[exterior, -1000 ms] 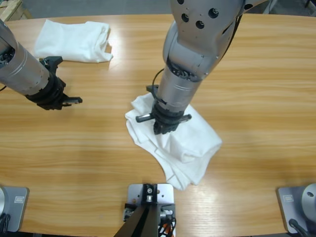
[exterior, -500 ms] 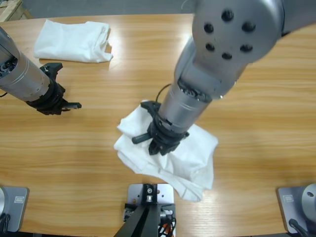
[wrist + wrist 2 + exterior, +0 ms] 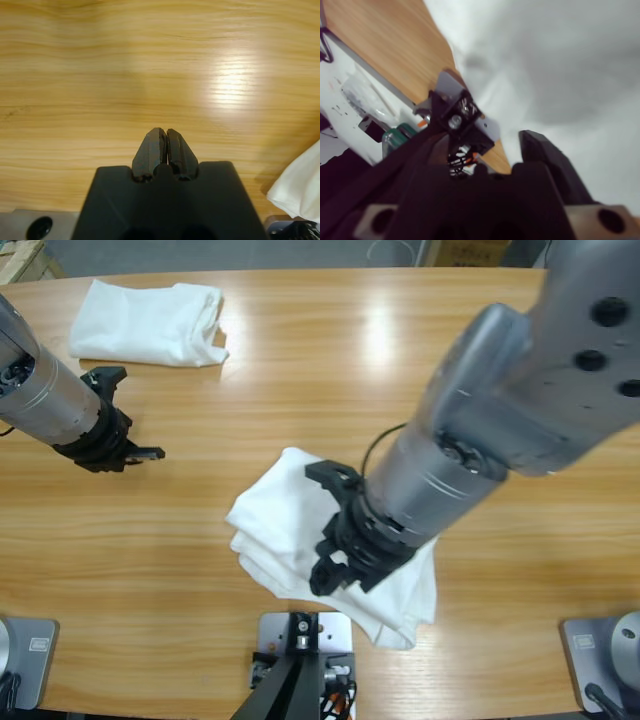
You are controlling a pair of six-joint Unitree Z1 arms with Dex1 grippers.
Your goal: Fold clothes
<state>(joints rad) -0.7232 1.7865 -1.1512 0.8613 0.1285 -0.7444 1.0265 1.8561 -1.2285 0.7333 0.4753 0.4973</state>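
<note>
Long wooden table (image 3: pixel 300 360), glossy with lamp glare. Left gripper (image 3: pixel 164 145) pinched closed over bare wood. Right gripper (image 3: pixel 335 560) spread wide above folded T-shirt (image 3: pixel 275 530); other folded T-shirt (image 3: pixel 150 320) far off.

white T-shirt (image 3: pixel 280 530) — folded, table's near-middle | second T-shirt (image 3: pixel 150 322) — folded, far-left corner

Glossy wooden table (image 3: pixel 300 350); soft matt cotton shirts (image 3: pixel 280 530)

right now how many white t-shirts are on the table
2. One folded T-shirt lies at the table's far left corner; another folded T-shirt sits at the near middle under the right gripper. None seems hidden.
</note>
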